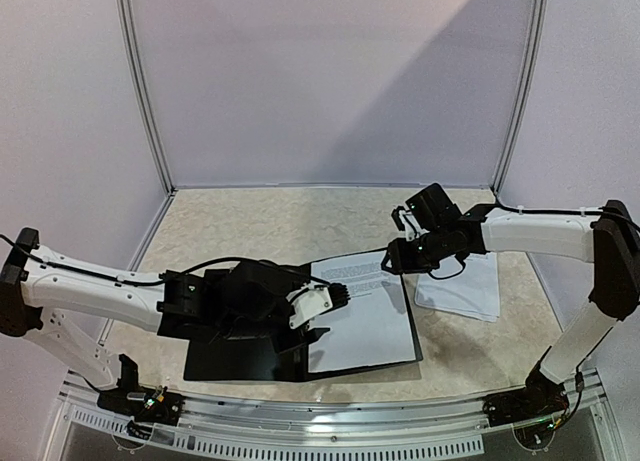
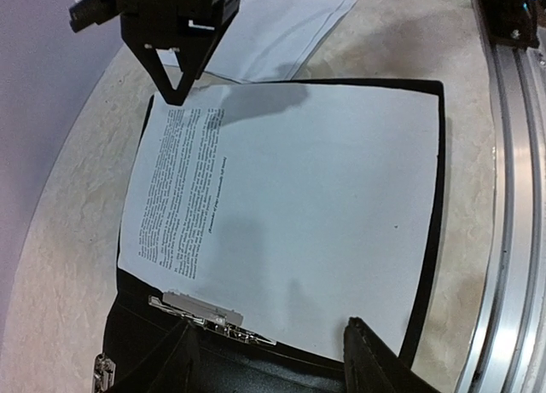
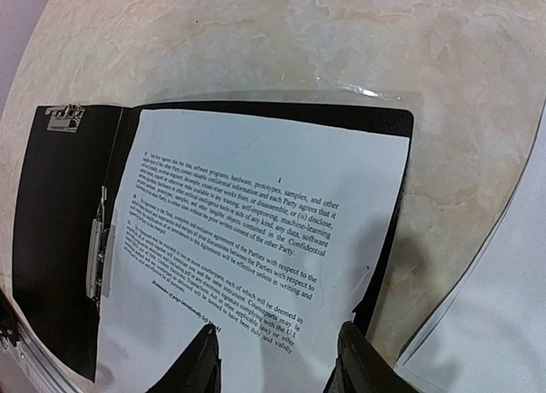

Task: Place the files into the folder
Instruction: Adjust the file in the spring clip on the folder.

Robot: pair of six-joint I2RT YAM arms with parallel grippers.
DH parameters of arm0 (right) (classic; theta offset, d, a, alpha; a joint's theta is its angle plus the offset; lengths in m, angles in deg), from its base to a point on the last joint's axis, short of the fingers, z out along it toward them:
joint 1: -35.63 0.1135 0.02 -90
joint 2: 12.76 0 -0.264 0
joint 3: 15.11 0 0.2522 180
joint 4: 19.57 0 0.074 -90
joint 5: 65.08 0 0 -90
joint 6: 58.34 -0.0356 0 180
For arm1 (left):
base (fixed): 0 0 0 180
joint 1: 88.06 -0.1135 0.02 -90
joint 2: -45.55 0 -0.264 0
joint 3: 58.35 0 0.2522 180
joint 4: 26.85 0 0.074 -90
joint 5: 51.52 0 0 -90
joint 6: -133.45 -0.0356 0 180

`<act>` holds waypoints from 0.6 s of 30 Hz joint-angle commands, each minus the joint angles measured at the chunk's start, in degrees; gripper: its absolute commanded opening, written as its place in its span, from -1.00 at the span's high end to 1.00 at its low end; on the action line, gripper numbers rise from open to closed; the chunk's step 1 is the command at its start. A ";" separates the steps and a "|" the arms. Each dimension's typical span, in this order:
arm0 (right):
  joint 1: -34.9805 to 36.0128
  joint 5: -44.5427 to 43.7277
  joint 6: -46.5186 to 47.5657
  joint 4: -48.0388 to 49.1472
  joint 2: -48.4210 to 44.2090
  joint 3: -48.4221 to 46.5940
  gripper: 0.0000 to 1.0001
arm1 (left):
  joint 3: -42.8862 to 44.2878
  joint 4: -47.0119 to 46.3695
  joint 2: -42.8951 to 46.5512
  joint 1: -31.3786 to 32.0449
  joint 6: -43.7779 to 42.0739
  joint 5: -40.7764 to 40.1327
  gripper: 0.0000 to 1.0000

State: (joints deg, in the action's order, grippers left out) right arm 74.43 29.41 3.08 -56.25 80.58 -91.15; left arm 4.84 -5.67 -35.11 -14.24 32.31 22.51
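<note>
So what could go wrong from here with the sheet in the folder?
The right gripper is at the printed sheet's far corner: a drag could crease it or skew it off the folder. The sheet's edge lies by the metal clip, apparently unclamped, so it may slide. Other sheets lie outside, beside the folder, easily missed.

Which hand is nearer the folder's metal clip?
Left. The left hand is right by the metal clip at the spine of the folder; the right hand is at the far corner of the sheet.
</note>
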 commanded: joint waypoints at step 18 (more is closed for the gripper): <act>-0.39 0.72 -2.16 -2.65 2.26 -0.23 0.10 | -1.27 -1.66 -0.11 -1.77 0.52 -0.39 -0.16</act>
State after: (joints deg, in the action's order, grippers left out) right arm 74.43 29.61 1.68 -58.63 81.38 -91.17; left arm 4.38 -6.46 -35.11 -15.13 32.38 22.51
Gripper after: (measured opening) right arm 0.455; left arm 0.579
